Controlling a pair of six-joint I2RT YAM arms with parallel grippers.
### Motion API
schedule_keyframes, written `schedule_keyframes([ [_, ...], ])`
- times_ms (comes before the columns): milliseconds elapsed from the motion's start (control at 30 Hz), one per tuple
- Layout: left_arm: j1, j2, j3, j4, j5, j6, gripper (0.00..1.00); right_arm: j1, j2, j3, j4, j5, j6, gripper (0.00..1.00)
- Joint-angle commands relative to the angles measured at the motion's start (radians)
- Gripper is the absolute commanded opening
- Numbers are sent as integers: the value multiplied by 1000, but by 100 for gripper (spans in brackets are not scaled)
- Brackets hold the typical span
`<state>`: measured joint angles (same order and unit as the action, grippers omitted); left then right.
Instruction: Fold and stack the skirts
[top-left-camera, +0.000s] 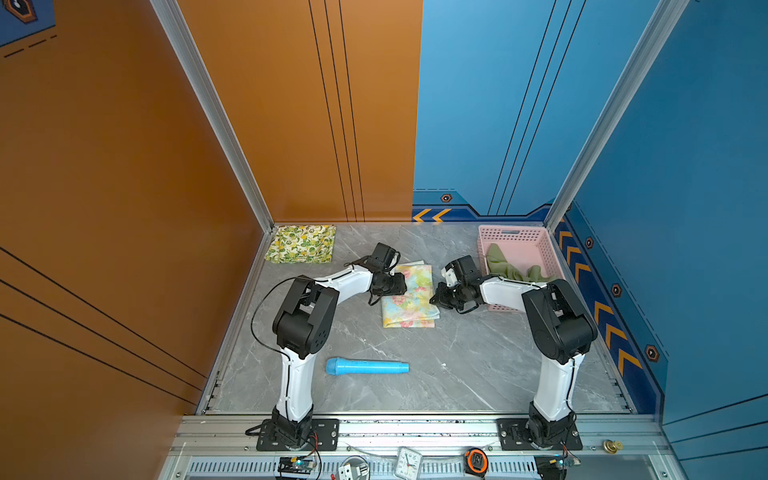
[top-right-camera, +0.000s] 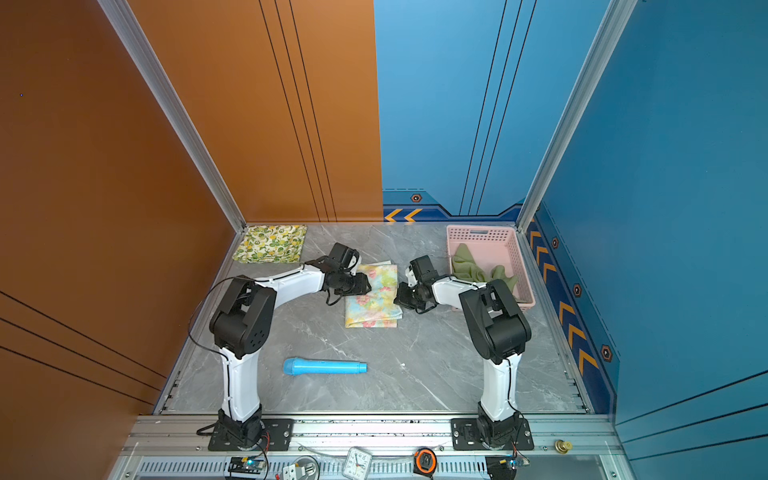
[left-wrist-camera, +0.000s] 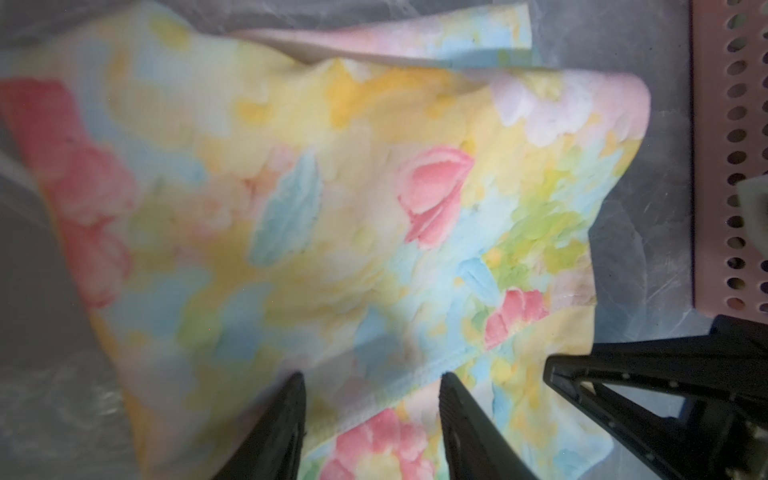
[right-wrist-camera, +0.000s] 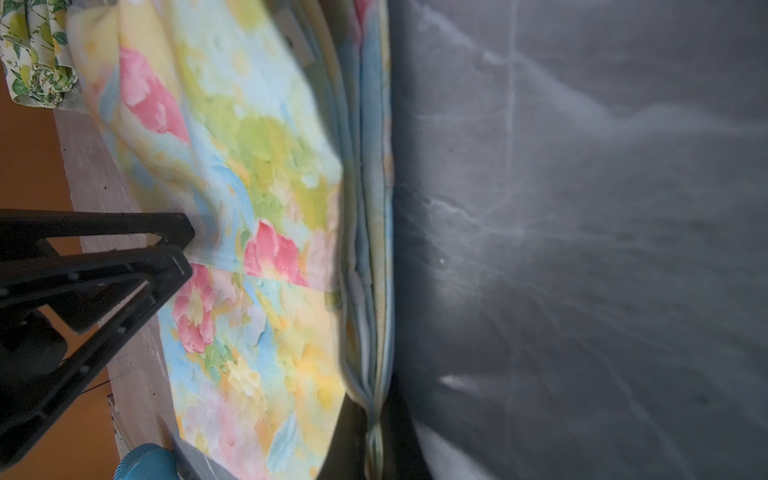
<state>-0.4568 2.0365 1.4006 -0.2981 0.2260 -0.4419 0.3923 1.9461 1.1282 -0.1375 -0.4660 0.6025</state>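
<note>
Three-sided booth. Orange wall (top-left-camera: 104, 187) on the left and half the back; blue wall (top-left-camera: 478, 104) on the rest of the back and the right side. Thin dark lines cross both. Silver metal posts (top-left-camera: 216, 112) at the back corners. Orange chevrons (top-left-camera: 432, 215) along the blue wall's foot. Floor: grey marbled slab (top-left-camera: 457, 365), white veins. Metal rail (top-left-camera: 415, 428) along the front. Light even, soft.
</note>
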Motion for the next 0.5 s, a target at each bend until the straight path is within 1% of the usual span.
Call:
schedule_keyframes([
  [0, 20, -60, 37, -64, -7, 20, 56, -9, -8, -40, -53, 76, 15, 0],
  [133, 43, -17, 113, -85, 5, 29, 56, -8, -10, -39, -52, 77, 19, 0],
  [367, 61, 170, 319, -138, 16, 40, 56, -7, -10, -21, -54, 81, 23, 0],
  [467, 71, 216, 340, -141, 17, 41, 56, -8, -5, -7, -57, 83, 27, 0],
])
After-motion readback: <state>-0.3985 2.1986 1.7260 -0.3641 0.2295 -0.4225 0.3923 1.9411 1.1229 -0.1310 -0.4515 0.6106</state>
